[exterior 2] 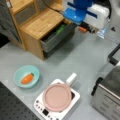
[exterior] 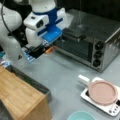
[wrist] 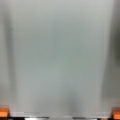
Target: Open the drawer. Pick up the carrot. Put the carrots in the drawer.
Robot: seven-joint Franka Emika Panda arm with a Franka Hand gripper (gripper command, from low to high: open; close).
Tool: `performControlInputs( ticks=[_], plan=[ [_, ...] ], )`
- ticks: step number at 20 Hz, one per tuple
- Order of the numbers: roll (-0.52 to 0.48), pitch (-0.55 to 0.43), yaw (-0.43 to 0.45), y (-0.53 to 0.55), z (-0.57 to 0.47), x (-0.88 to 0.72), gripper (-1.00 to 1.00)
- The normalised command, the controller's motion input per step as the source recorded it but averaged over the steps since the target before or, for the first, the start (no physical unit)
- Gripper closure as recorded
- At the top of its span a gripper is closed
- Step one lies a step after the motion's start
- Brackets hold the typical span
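Drawer (exterior 2: 56, 37) standing open, green toy (exterior 2: 60, 28) inside | carrot (exterior 2: 27, 78) lying in teal bowl (exterior 2: 17, 72) on counter (exterior 2: 82, 57), well apart from tool (exterior 2: 86, 28) | tool hovering beside drawer, orange fingertips (wrist: 3, 112) apart, holding nothing | judgement: tool is too far from carrot for a clean pickup.

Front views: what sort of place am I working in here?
Probably a mock kitchen set up on a grey table: a toaster oven, a pink pan on a small white cooktop, and a wooden cabinet with an open drawer.
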Motion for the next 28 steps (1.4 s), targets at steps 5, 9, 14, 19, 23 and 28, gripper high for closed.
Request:
performControlInputs(
  ticks=[5, 9, 14, 19, 23, 28],
  plan=[
    [0.133, -0.024, 0.104, -0.07, -0.02, 0.0, -1.0],
    [0.148, -0.024, 0.101, -0.2, -0.08, 0.02, -1.0],
    [0.126, -0.036, 0.068, -0.33, -0.12, 0.04, -1.0],
    [0.05, -0.058, 0.079, -0.36, -0.21, 0.04, -1.0],
    [-0.062, -0.086, 0.109, -0.27, -0.33, 0.04, -1.0],
    [-0.103, -0.114, 0.09, -0.08, -0.35, -0.18, -1.0]
  ],
)
